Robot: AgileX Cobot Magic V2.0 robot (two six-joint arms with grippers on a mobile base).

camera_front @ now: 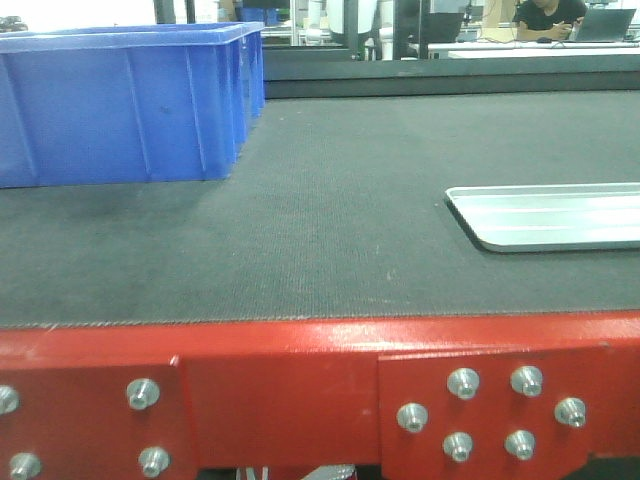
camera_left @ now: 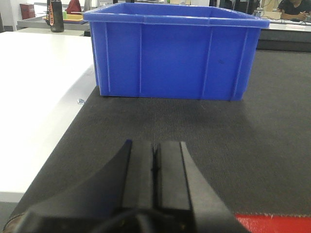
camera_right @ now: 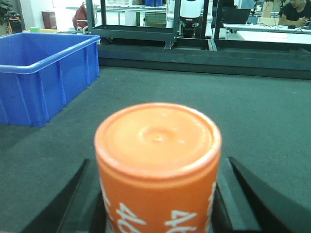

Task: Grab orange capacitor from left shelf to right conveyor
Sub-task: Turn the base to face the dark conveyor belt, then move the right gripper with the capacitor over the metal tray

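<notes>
In the right wrist view the orange capacitor (camera_right: pixel 158 160), with white "46.." print on its side, sits between the black fingers (camera_right: pixel 238 194) of my right gripper (camera_right: pixel 158 213), which is shut on it above the dark conveyor belt (camera_right: pixel 233 116). In the left wrist view my left gripper (camera_left: pixel 155 160) is shut and empty, jaws pressed together, low over the belt (camera_left: pixel 233 145) in front of a blue bin. The front view shows the belt (camera_front: pixel 330 220) on its red frame (camera_front: pixel 300 390) with silver bolts; neither gripper nor the capacitor shows there. The left shelf is out of view.
A blue plastic bin (camera_front: pixel 120 100) stands on the belt at the left; it also shows in the left wrist view (camera_left: pixel 175 48) and the right wrist view (camera_right: pixel 43 73). A flat silver tray (camera_front: pixel 550 215) lies on the belt at the right. A white table (camera_left: pixel 34 97) borders the belt's left side.
</notes>
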